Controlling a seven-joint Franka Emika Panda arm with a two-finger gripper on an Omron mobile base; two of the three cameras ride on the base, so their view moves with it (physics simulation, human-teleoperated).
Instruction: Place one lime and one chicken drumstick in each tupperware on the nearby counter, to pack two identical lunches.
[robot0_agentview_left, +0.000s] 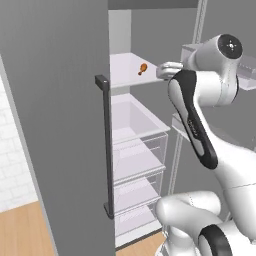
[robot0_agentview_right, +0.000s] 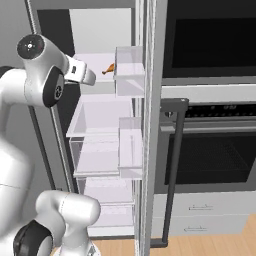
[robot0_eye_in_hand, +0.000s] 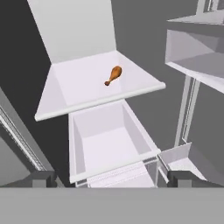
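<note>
1. Gripper (robot0_eye_in_hand: 113, 178) is standing fully open and holding nothing; its two dark fingertips (robot0_eye_in_hand: 41, 178) are showing wide apart at the bottom of the hand view.
2. Chicken drumstick (robot0_eye_in_hand: 113, 75) is lying ahead of the gripper and above it, on the upper fridge shelf (robot0_eye_in_hand: 83, 89), well apart from the fingers. Nothing is touching it.
3. In the hand view its long axis is running diagonally: meaty end farther and to the right, bone stub nearer and to the left. It is lying flat, roughly mid-shelf, a bit right of centre.
4. Single arm, so no choice of side. In the left base view the hand (robot0_agentview_left: 169, 70) is hovering just outside the shelf's front edge, with the drumstick (robot0_agentview_left: 143, 68) deeper in.
5. Around it: an open white drawer (robot0_eye_in_hand: 109, 146) is sitting directly below the shelf, right under the approach line; door bins (robot0_eye_in_hand: 197, 46) are hanging off to the right on the open fridge door (robot0_agentview_right: 149, 125).
6. Judgement: the path in over the shelf lip is looking clear; the jaws probably need lining up across the diagonal axis.
7. No lime, container or counter is appearing here.
</note>
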